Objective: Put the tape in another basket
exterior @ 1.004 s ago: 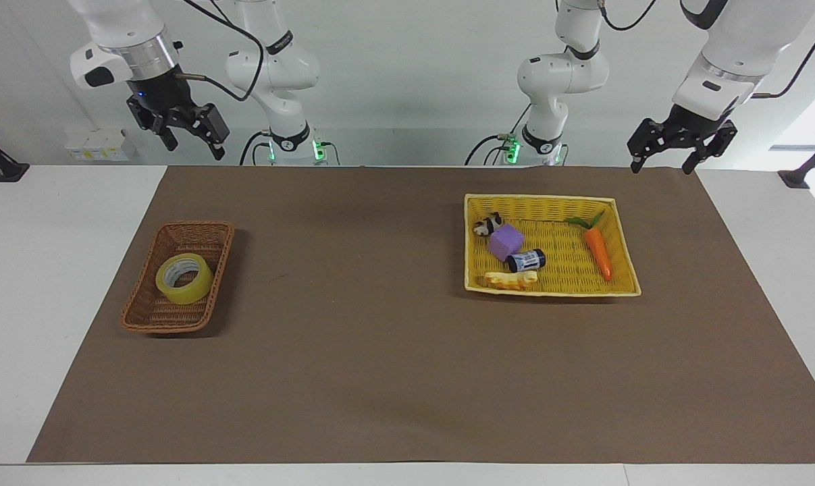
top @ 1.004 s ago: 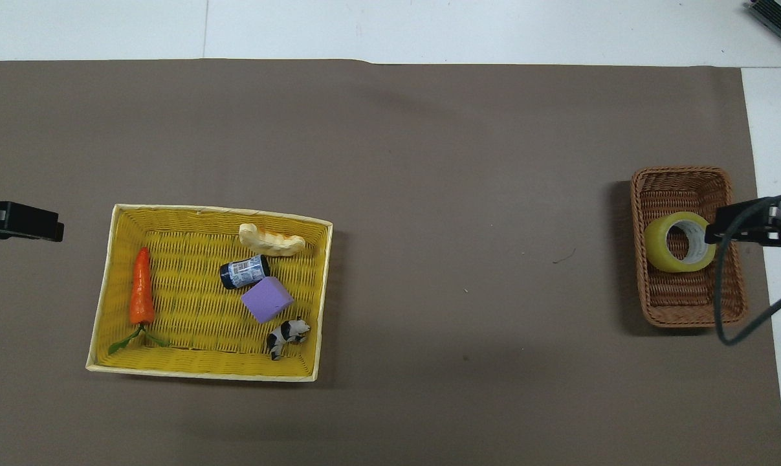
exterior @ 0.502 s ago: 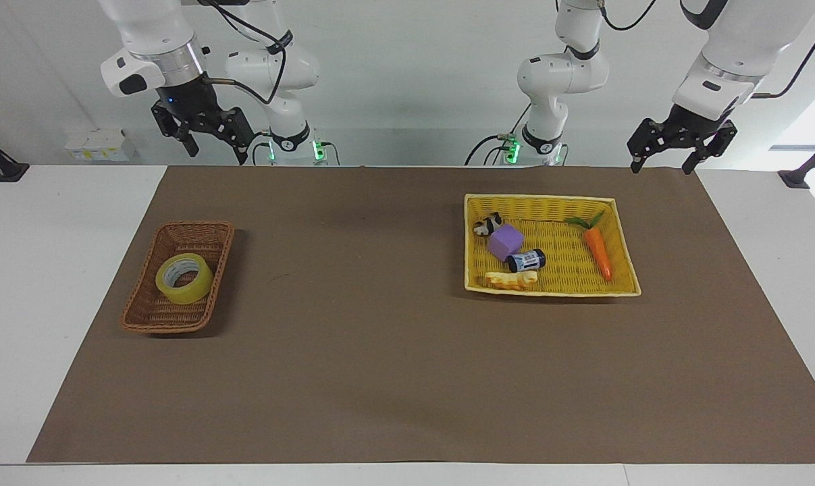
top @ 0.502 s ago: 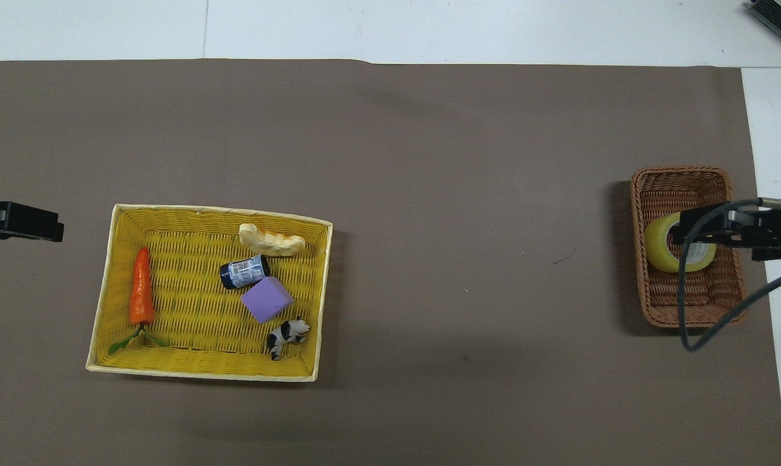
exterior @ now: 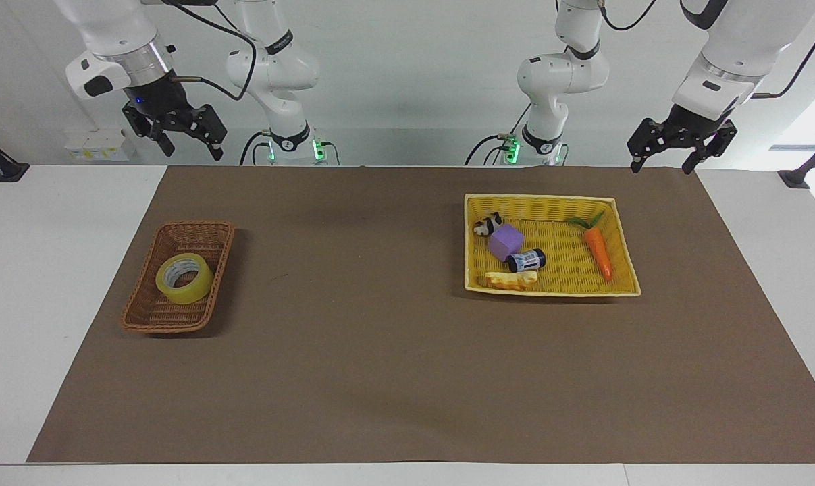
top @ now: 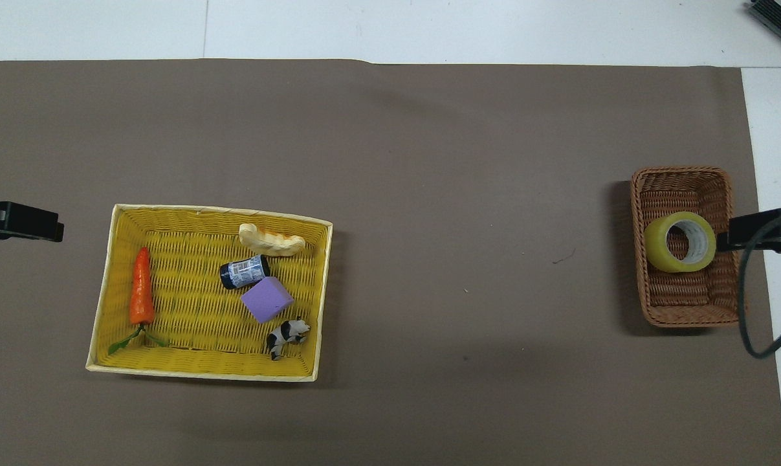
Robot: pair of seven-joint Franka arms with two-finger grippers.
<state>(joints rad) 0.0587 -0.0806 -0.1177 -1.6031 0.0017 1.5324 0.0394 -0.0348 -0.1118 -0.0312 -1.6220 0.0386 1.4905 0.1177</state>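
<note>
The tape (exterior: 190, 290) is a yellowish roll with a white core. It lies in the brown wicker basket (exterior: 177, 227) at the right arm's end of the table. It also shows in the overhead view (top: 655, 249), inside the basket (top: 681, 310). My right gripper (exterior: 191, 150) is open, empty and raised high. In the overhead view it (top: 730, 241) hangs over the basket's outer rim, beside the tape. My left gripper (exterior: 660, 165) is open and empty. It waits high over the mat's edge at the left arm's end (top: 54, 230).
A wider yellow woven basket (exterior: 556, 202) stands toward the left arm's end (top: 209, 208). It holds a carrot (top: 141, 291), a purple block (top: 267, 299), a small dark bottle (top: 243, 272), a toy cow (top: 286, 333) and a pale bread-like piece (top: 270, 241). A brown mat (exterior: 353, 351) covers the table.
My right gripper swung in over the tape half a second ago and has now drawn back toward the table's end. The tape, the baskets and the left arm have not moved.
</note>
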